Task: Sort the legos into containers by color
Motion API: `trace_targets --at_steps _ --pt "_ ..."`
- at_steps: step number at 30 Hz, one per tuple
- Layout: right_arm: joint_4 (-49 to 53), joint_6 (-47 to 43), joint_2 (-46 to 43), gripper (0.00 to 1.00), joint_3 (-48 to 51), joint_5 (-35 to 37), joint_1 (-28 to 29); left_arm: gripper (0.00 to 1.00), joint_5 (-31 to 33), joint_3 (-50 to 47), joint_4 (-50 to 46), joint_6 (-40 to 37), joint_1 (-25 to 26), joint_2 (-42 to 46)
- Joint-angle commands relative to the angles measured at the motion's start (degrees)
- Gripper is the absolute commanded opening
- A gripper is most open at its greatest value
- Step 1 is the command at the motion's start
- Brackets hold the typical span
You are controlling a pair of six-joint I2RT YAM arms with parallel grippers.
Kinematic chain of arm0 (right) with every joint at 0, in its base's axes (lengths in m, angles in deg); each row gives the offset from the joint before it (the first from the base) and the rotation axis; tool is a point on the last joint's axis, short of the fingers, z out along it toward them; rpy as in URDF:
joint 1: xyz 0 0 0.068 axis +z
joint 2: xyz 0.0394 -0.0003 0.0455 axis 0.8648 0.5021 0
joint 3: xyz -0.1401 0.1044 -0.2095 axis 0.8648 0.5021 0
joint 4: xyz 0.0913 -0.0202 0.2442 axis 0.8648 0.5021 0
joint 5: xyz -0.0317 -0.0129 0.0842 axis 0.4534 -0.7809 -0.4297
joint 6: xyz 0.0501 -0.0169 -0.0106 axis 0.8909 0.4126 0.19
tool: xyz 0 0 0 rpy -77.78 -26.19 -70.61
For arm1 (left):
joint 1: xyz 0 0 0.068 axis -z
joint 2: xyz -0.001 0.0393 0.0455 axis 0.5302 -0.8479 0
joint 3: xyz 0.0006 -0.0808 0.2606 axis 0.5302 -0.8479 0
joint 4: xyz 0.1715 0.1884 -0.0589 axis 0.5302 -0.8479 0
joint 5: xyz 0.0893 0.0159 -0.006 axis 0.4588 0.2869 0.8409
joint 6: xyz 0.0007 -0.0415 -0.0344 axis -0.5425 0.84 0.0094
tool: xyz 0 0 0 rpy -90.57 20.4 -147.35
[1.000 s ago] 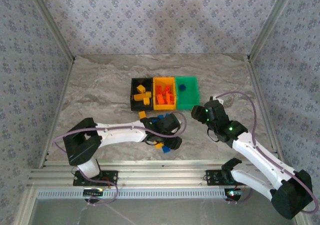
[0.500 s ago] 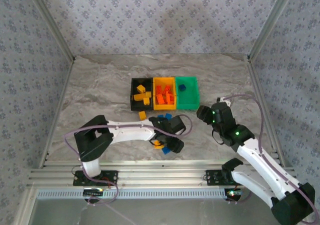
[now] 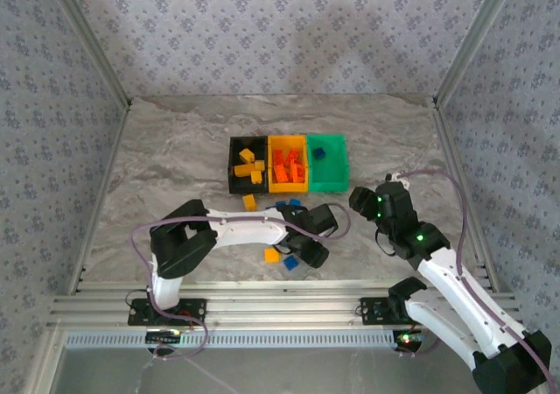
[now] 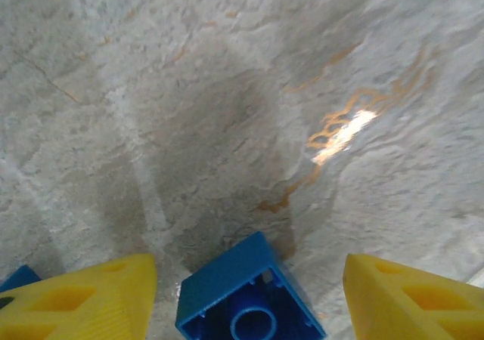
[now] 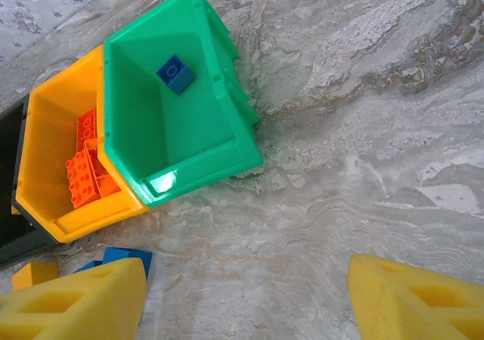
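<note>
The left end effector (image 4: pixel 249 276) hangs low over the desk (image 4: pixel 227 91) with its jaws partly open. A blue brick (image 4: pixel 249 302) lies upside down between them. A gap shows on each side of the brick, so the end effector has hold of nothing yet. This straddle looks like the setup for a pinch across the brick's side walls.

In the overhead view this spot is at about 6 o'clock from the row of bins (image 3: pixel 289 186), near the desk's front edge. A yellow brick (image 3: pixel 272 255) lies just beside the end effector at 9 o'clock. Three more loose bricks (image 3: pixel 249 201) lie closer to the bins, one yellow and two blue.

The right end effector (image 5: pixel 246 279) is open and empty. It hovers at about 4 o'clock from the green bin (image 5: pixel 151 128), a spot that leaves the left arm room to work.

The bins show the sorting rule:
- **Black bin** (image 3: pixel 238 186), at the 9 o'clock end: it holds yellow bricks (image 3: pixel 249 162).
- **Yellow-orange bin** (image 5: pixel 53 113), in the middle: it holds red-orange bricks (image 5: pixel 83 170).
- **Green bin**, at the 3 o'clock end: it holds a single blue piece (image 5: pixel 175 73).

By that rule the straddled blue brick most likely belongs in the green bin, at roughly 1 o'clock from where it lies.
</note>
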State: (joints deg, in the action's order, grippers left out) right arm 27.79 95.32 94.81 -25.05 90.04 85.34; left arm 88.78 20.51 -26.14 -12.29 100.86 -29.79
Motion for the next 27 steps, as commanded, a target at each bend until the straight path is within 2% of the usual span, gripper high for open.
trace_targets --at_steps 1,6,16,22,27 --pt "1.4 0.1 -1.4 0.73 0.4 -0.2 -0.5 0.63 5.3 2.2 -4.7 -2.1 2.4 -2.6" --pt "1.3 0.1 -1.9 0.73 0.4 -0.4 -1.1 0.52 8.1 1.3 -4.8 -1.6 2.9 -2.4" --pt "1.2 0.8 -1.9 0.73 0.7 0.3 -1.3 0.38 8.2 -0.8 -1.3 -0.9 2.4 1.2" --pt "1.0 1.1 -2.2 0.73 1.0 0.3 -1.4 0.32 6.5 -4.8 3.5 1.5 -2.6 8.3" --pt "0.8 1.2 -2.5 0.73 1.3 0.4 -1.5 0.32 9.7 -6.5 6.2 1.4 -5.7 15.9"
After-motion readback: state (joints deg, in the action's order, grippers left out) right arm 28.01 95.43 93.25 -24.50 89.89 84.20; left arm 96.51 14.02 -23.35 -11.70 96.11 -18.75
